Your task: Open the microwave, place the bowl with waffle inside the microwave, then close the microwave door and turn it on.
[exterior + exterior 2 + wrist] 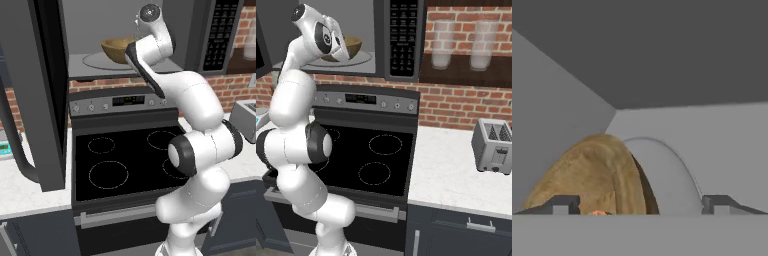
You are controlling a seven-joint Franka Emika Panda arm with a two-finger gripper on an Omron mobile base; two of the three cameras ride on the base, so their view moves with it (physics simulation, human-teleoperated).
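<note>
The bowl [117, 50] sits on the round turntable [95, 61] inside the microwave [387, 37], above the stove [125, 160]. In the hand view the bowl [592, 175] is close up, its wooden inside facing the camera, and a small reddish bit of the waffle [599, 213] peeks out at the bottom edge. The claw [641, 206] is released, its two fingertips [562, 205] spread wide apart, with the bowl's rim between them; whether either touches the bowl cannot be told. The microwave door [47, 90] stands swung out to the left, its curved handle [17, 145] hanging forward. A toaster [495, 145] stands on the white worktop [446, 170] to the right.
</note>
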